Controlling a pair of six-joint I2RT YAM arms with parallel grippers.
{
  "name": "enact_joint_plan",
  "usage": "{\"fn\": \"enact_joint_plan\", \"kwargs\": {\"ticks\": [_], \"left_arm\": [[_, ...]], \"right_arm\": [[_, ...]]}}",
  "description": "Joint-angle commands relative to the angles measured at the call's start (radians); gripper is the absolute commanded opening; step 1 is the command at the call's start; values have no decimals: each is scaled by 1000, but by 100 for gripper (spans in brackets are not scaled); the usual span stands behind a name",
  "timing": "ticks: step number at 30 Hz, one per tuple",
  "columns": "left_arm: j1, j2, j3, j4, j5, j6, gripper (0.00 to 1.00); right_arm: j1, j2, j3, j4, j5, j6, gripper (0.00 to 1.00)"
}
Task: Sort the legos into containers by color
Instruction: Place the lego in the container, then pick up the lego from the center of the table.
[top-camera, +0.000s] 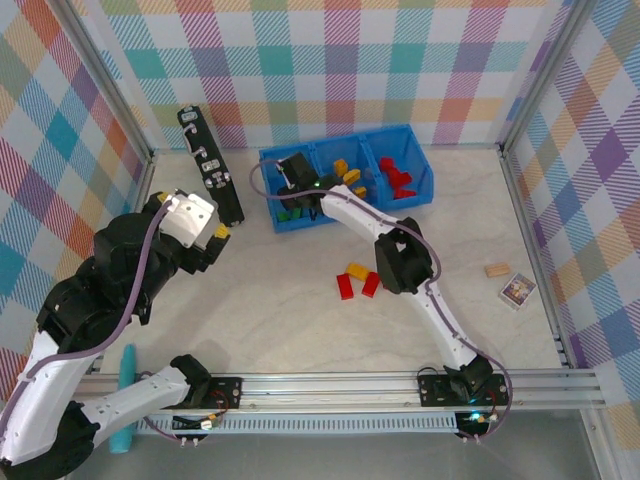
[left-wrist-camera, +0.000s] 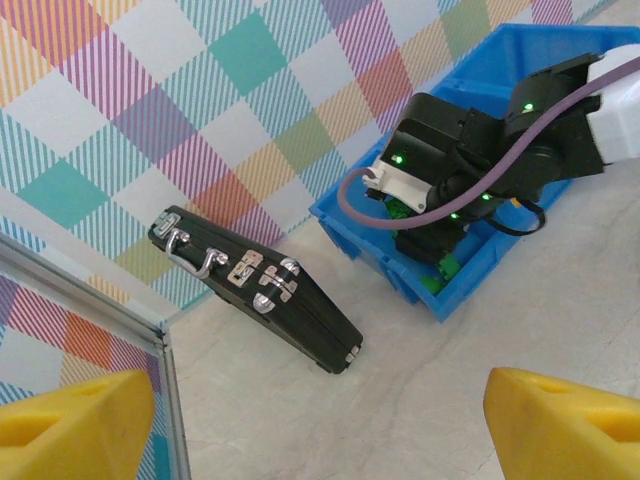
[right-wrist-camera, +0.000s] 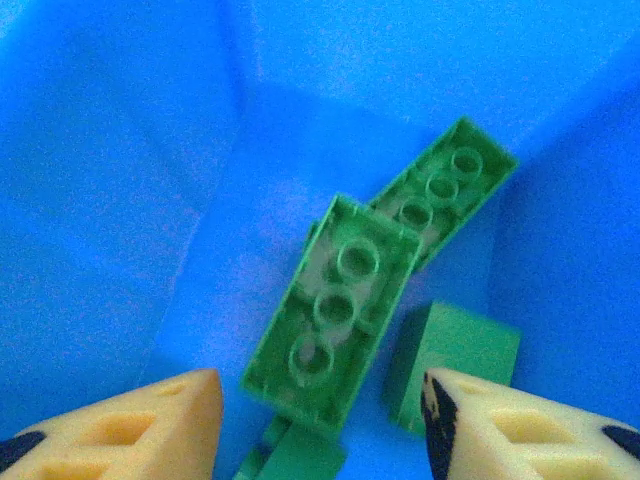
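- Legos are small bricks with round bumps, in red, green and yellow.
- The long blue bin sits at the far side of the table and has three boxes in a row.
- Green legos lie in the left box, yellow ones in the middle, red ones on the right.
- One yellow brick and two red bricks lie close together on the table, in front of the bin.
- The right pincer hangs inside the left box just above the green legos, half open, gripping nothing.
- The left pincer is over the table, wide open, with nothing in it.
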Motion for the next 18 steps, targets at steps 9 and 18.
{"fn": "enact_joint_plan", "kwargs": {"ticks": [9, 18], "left_arm": [[-15, 27, 1, 42, 37, -14, 85], [-15, 22, -32, 75, 67, -18, 85]], "right_arm": [[24, -293, -171, 44, -59, 56, 62], [28, -609, -507, -161, -39, 246, 51]]}}
